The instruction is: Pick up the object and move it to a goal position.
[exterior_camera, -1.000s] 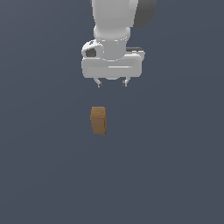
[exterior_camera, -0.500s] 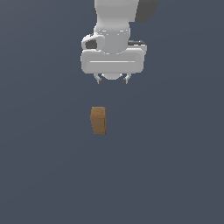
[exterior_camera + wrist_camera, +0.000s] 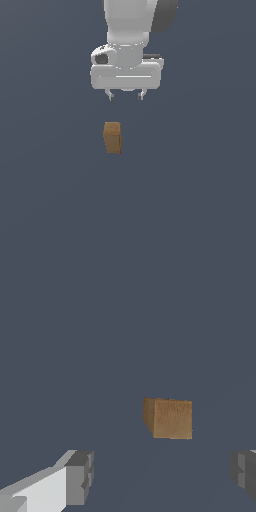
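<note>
Since the earlier frames, only the white two-fingered gripper point(image 3: 126, 95) has shifted, sliding slightly toward the exterior view's left and a touch lower, while the small brown wood-textured block point(image 3: 112, 137) has stayed put on the dark grey floor point(image 3: 200, 200). Nothing of the task is done yet: the block is ungrasped, so descent, grasp, lift and carry to the goal all remain. With its fingers spread wide and empty, the gripper hovers clear above the block, which sits a little toward the exterior view's left of the midline between the fingertips.
</note>
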You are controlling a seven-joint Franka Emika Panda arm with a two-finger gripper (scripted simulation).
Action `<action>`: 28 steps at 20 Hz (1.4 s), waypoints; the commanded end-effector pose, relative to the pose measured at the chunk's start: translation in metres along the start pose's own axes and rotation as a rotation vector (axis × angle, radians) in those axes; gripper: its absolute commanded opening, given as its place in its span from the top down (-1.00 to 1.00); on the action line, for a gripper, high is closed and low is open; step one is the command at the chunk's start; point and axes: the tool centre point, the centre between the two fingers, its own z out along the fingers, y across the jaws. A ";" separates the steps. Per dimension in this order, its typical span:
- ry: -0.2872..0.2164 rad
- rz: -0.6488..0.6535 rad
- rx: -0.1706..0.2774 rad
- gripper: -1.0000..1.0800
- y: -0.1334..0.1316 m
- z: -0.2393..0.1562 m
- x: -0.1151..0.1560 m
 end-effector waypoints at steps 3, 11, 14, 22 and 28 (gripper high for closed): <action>-0.022 0.009 0.002 -0.92 0.014 0.032 0.000; -0.072 0.032 0.004 -0.92 0.048 0.107 -0.007; -0.084 0.037 0.004 -0.92 0.056 0.125 -0.011; -0.093 0.041 0.003 -0.92 0.062 0.137 -0.014; -0.093 0.041 0.003 -0.92 0.062 0.153 -0.016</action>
